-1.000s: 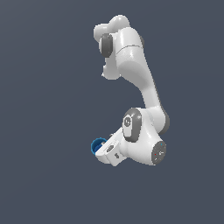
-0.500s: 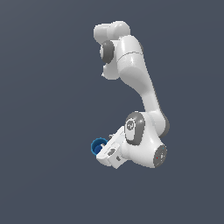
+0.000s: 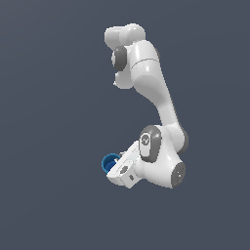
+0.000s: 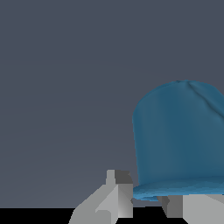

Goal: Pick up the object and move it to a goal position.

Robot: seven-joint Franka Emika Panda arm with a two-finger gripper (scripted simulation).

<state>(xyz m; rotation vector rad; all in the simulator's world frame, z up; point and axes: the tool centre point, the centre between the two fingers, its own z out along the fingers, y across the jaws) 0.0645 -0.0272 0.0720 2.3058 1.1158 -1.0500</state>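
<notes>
Jaws look to be still closing on the blue cup (image 4: 179, 140), one finger (image 4: 114, 192) beside its rim, the other (image 4: 175, 205) under it, though the wrist view crops the contact, so grip depth is a guess. In the exterior view the cup (image 3: 109, 163) sits at the gripper (image 3: 116, 168), on the exterior view's left of the white arm (image 3: 156, 97). No goal marker visible. Grasp step, likely: finish closing, then keep squeeze steady, move smoothly, avoid wrist twists that could tip the cup out.
</notes>
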